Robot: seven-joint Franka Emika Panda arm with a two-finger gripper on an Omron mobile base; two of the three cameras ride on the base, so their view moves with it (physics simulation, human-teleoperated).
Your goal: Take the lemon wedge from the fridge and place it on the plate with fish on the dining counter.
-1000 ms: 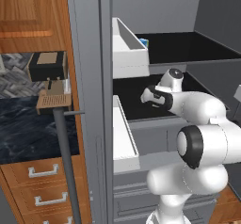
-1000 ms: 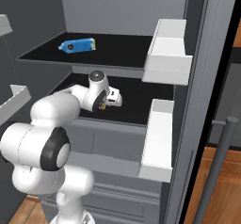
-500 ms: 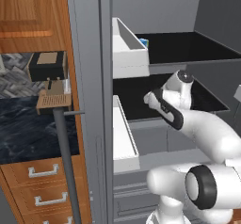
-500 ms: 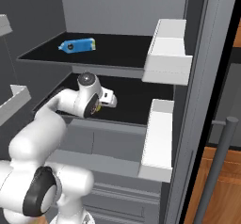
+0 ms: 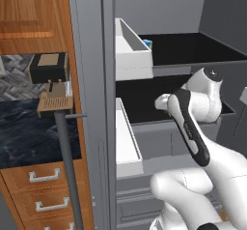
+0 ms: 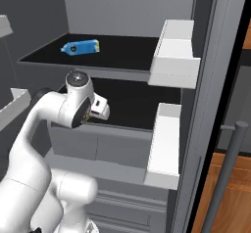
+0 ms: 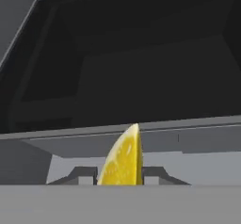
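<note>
Grey steel double-door fridge (image 5: pixel 91 127) stands open in the left base view, the white arm's two-finger gripper (image 5: pixel 164 102) reaching over the lower black shelf (image 5: pixel 144 103). The right base view shows a blue rectangular carton (image 6: pixel 80 46) lying on the upper shelf, with the gripper (image 6: pixel 102 108) at the lower shelf's front edge. In the hand view, the bright yellow crescent lemon wedge (image 7: pixel 122 159), pulp facing the camera and point up, is clamped upright between both dark fingertips (image 7: pixel 84 173).
</note>
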